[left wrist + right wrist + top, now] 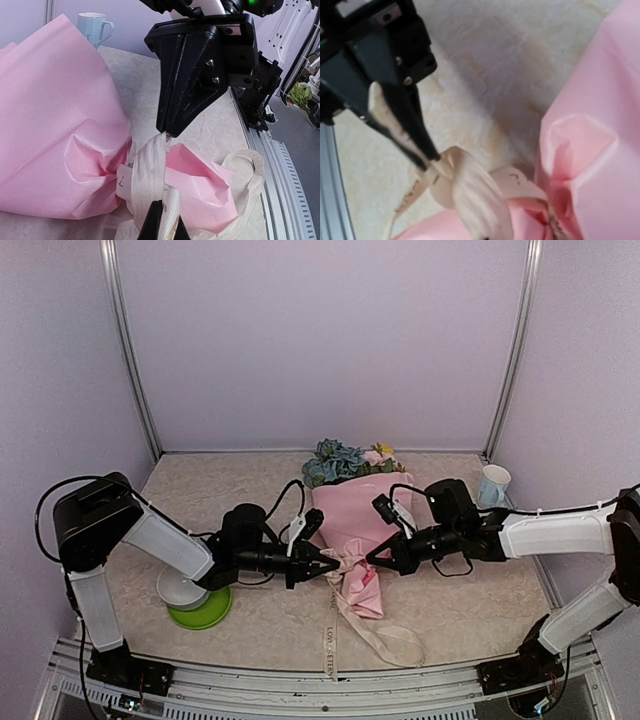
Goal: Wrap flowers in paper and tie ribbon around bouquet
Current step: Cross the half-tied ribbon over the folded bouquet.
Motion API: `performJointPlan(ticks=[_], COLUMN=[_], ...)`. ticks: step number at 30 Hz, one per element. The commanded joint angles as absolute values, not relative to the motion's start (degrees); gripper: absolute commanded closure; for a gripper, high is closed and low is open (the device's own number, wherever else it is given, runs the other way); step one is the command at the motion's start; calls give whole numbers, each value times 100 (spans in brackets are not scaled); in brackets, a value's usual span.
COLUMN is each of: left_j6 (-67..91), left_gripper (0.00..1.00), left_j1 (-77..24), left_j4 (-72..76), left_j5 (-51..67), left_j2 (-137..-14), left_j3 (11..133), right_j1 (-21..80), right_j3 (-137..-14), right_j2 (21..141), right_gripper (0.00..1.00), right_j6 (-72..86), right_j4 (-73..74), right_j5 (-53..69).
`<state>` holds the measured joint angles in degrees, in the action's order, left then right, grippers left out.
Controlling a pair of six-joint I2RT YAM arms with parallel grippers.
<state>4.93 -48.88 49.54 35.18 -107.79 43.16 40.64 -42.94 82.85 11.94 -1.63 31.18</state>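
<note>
The bouquet (362,535) lies on the table with its flowers (338,462) at the far end and pink paper (352,508) wrapped into a cone. The cream ribbon (333,638) circles the pinched neck, and its tails trail toward the near edge. My left gripper (330,568) is shut on the ribbon at the left of the neck. In the left wrist view its tips (164,222) pinch a ribbon (149,170) band. From the right, my right gripper (372,558) is shut on the same ribbon; its tip (165,134) grips the band's far end. The right wrist view shows the ribbon (475,192) loop held by the left gripper (431,159).
A pale blue mug (493,485) stands at the back right, beside the right arm. A white bowl (180,590) sits on a green plate (205,615) under the left arm. The table's metal rail (280,165) runs along the near edge.
</note>
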Motion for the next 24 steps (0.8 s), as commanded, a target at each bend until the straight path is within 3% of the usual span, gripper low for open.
performJointPlan(ticks=[1, 9, 13, 16, 20, 24], left_j6=[433, 506, 590, 588, 643, 605], left_gripper=[100, 100, 100, 100, 100, 100], left_j1=[-4860, -4887, -4912, -4913, -4913, -4913], left_j4=[4845, 4906, 4983, 5013, 5086, 5095], left_j5=[3410, 3472, 3560, 3517, 3532, 3514], left_j2=[-10938, -11253, -11346, -11355, -11300, -11242], left_j3=[4487, 4585, 4592, 4558, 4486, 4459], right_j1=[4000, 3981, 3981, 3986, 4276, 5396], right_j3=[-3725, -3110, -3317, -3518, -3690, -3592], right_j2=[7895, 7853, 7839, 7620, 6932, 6370], right_gripper=[100, 100, 79, 72, 70, 69], right_j6=[1815, 2355, 2305, 2278, 2372, 2669], right_j4=[-1193, -1262, -814, -228, 543, 941], right_j5=[3325, 2595, 2434, 2106, 1264, 6])
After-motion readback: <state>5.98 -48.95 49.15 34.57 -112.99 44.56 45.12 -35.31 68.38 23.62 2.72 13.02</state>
